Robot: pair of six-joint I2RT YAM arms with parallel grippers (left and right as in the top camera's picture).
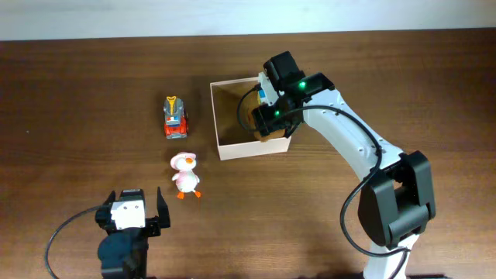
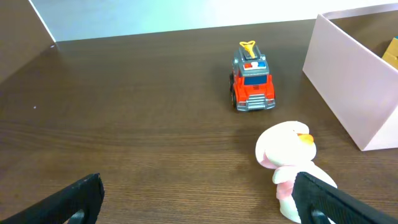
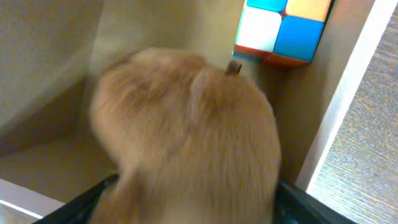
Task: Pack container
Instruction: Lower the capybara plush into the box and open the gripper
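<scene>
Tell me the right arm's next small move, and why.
Probably open the right gripper and let the plush go. Its fingers flank the plush, which is over the container, still up at its rim, so release looks like the only step left.

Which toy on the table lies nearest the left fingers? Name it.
The white-and-pink toy duck, close by the left fingers; the red toy fire truck stands farther away.
</scene>
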